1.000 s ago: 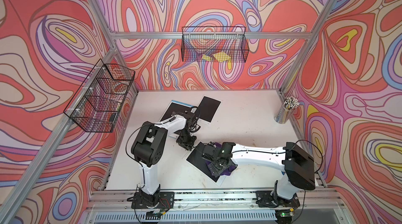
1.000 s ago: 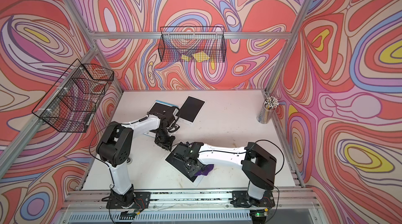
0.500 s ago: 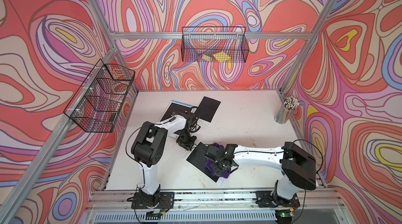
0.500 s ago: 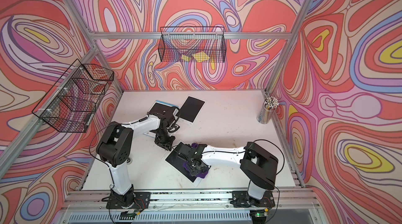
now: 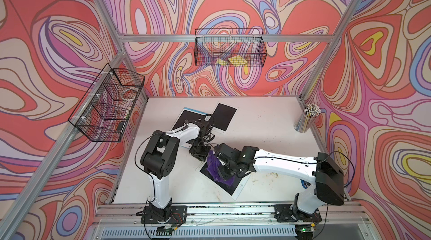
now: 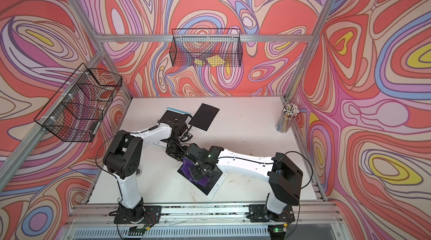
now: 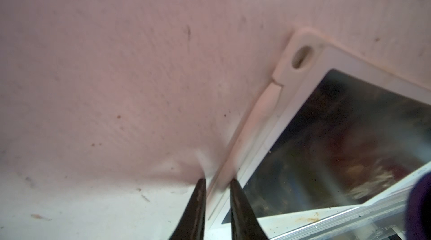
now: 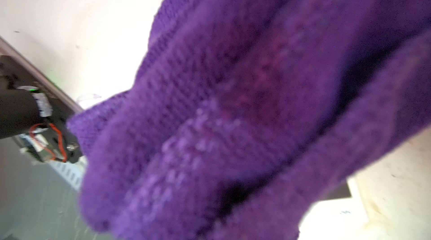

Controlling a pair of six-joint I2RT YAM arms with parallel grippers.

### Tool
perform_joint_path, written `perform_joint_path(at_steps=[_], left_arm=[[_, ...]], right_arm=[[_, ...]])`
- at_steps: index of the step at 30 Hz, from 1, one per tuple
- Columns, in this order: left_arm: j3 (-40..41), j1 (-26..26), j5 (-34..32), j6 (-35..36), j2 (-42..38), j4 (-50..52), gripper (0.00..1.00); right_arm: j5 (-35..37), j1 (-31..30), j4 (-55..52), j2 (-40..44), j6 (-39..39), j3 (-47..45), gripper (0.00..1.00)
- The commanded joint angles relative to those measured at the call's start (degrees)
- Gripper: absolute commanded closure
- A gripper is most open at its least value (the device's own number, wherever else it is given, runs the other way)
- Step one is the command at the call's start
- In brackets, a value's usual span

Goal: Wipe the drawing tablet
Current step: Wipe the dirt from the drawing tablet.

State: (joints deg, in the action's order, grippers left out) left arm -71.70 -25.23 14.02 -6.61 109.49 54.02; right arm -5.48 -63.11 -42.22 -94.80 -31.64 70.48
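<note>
The drawing tablet (image 5: pixel 231 186) (image 6: pixel 211 186), a black screen in a white frame, lies tilted on the table near the front. My left gripper (image 5: pixel 198 156) (image 6: pixel 175 155) is at its far left corner. In the left wrist view this gripper (image 7: pixel 215 180) is part open astride the white rim of the tablet (image 7: pixel 338 134). My right gripper (image 5: pixel 222 169) (image 6: pixel 198 171) is over the screen, shut on a bunched purple cloth (image 5: pixel 214 165) (image 6: pixel 189 167). The cloth (image 8: pixel 233 110) fills the right wrist view and hides the fingers there.
Two more black-screened tablets (image 5: pixel 224 116) (image 5: pixel 186 120) lie at the back of the table behind the left arm. A cup of pencils (image 5: pixel 307 120) stands at the right edge. Wire baskets hang on the back wall (image 5: pixel 229 50) and the left wall (image 5: pixel 107 103).
My right gripper went from open to shut on the purple cloth and moved with it across the screen toward the far left corner, beside the left gripper. The left arm stayed put.
</note>
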Motion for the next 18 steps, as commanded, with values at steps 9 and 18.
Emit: perform_joint_path(at_steps=[9, 18], left_arm=[[-0.37, 0.08, -0.79, 0.45, 0.63, 0.03, 0.78], [-0.5, 0.06, -1.8, 0.39, 1.17, 0.3, 0.82]], right_arm=[[-10.15, 0.4, 9.51, -16.8, -7.48, 2.15, 1.0], [-6.26, 5.76, 7.25, -6.31, -13.44, -12.64, 1.0]])
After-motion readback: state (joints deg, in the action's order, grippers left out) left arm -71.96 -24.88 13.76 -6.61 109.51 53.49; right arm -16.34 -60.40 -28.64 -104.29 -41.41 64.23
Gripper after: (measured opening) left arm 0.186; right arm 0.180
